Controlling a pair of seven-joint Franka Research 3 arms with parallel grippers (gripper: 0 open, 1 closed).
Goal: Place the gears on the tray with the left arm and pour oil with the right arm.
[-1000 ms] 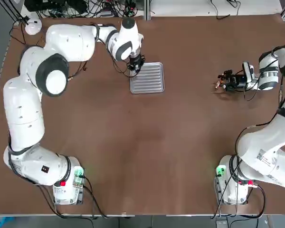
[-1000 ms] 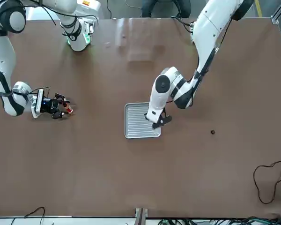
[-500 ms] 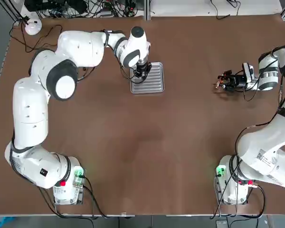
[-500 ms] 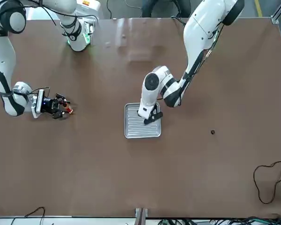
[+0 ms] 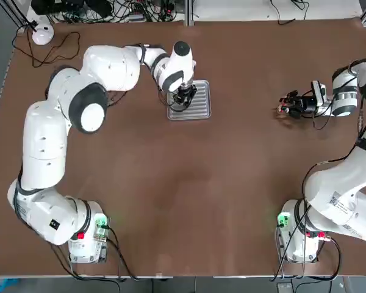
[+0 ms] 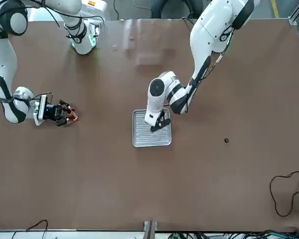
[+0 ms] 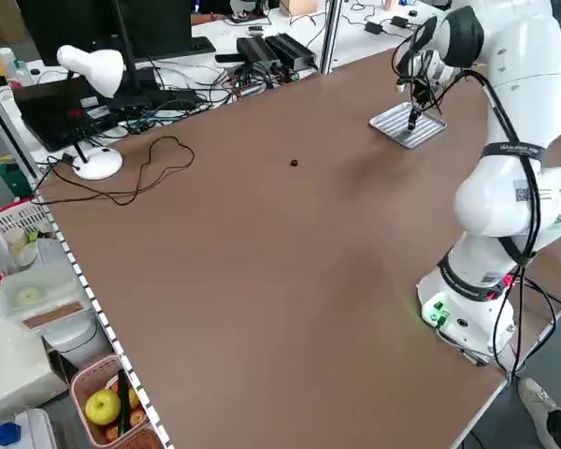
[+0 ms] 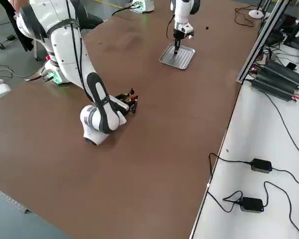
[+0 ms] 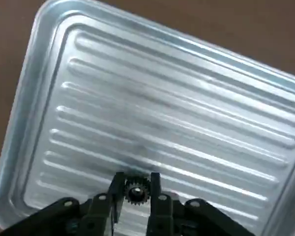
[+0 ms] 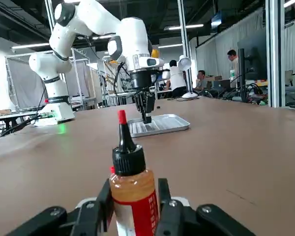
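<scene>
While one gear [image 9: 136, 189] is pinched by the left gripper [image 9: 135, 192] above the tray [image 9: 49, 88], nothing is delivered yet. Second gear [image 6: 226, 140] lies well apart. Oil bottle [image 10: 131, 194] apparently clasped by right gripper [image 10: 132, 206]; pouring outstanding.

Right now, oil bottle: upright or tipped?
Upright. The right wrist view shows the oil bottle standing on the table, red tip pointing up, between the right gripper fingers.

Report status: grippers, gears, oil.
Left gripper over the tray, jaws shut on a gear. Second gear lies loose on the table. Right gripper low at the oil bottle, jaws either side. Nothing in the way.
</scene>
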